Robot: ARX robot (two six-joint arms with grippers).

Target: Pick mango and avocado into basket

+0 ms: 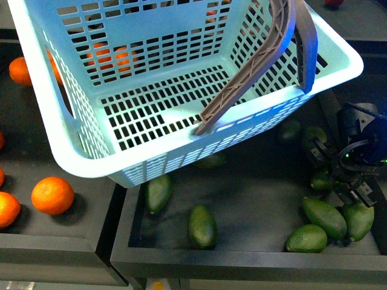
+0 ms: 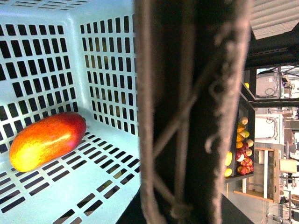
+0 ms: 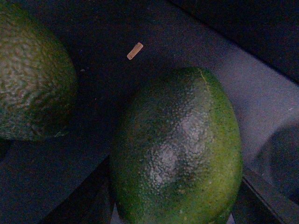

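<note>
1. Front view: the basket [image 1: 91,163] hangs tilted above the bins, its brown handle [image 1: 254,66] swung up towards the right. Oranges [image 1: 52,194] lie in the left bin. Loose avocados [image 1: 202,226] lie in the dark tray [image 1: 242,257]. The right gripper [image 1: 335,172] is low at the tray's right side, just beside one avocado [image 1: 319,179].
2. Left wrist view: the mango [image 2: 46,140] lies on the slotted floor of the basket [image 2: 107,70], near a corner. The handle [image 2: 187,112] with its ties fills the middle. The left gripper's own fingers show at the bottom edge.
3. Right wrist view: the avocado [image 3: 177,149] fills the picture, close to the camera, with a second avocado [image 3: 32,74] beside it. Whether the right jaws press on it cannot be told.
</note>
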